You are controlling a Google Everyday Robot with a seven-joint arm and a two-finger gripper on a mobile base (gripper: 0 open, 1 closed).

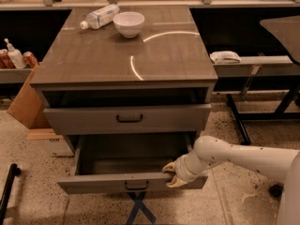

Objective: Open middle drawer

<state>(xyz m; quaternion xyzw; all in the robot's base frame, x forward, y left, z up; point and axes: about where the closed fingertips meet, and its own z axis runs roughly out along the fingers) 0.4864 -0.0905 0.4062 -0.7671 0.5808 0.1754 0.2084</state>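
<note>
The middle drawer (93, 184) is pulled well out of the grey-brown cabinet (93, 64). Its plain grey inside (131, 156) is bare, and a small dark bail handle (136, 185) sits at the centre of its front. My gripper (172, 175) is at the right part of the drawer's front. One finger is inside the top edge and one is on the outer face, closed over the panel. My white arm (234, 156) reaches in from the lower right. The drawer above (84, 120) stands slightly out, with a dark gap over it.
A white bowl (129, 23) and a plastic bottle (100, 16) lying on its side are at the back of the cabinet top. A cardboard box (26, 104) is on the left. A low shelf with a white cloth (225, 56) is on the right. A blue tape cross (138, 210) marks the floor.
</note>
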